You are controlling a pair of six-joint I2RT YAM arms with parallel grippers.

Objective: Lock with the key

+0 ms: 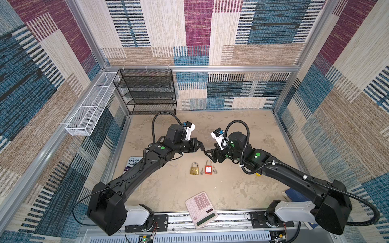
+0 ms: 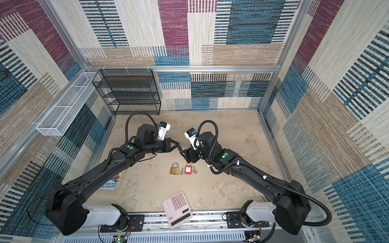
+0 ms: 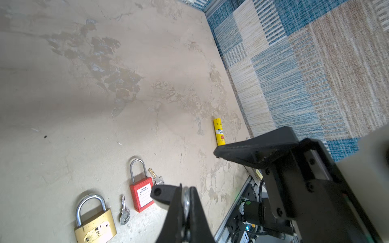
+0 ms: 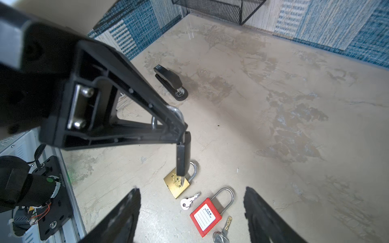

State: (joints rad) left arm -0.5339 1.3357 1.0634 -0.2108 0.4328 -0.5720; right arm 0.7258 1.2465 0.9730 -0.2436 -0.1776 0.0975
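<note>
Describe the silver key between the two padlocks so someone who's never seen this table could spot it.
From the pink calculator at the front edge of the table, look back to the row of four items. The key lies between the brass padlock and the red padlock. It is all silver, unlike the other key beyond the red padlock, whose blade is brass-coloured.

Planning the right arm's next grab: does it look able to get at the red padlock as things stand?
Probably yes. The right pincer hangs open and empty near the red padlock, which lies uncovered on the table; only a key close beside it might get nudged.
</note>
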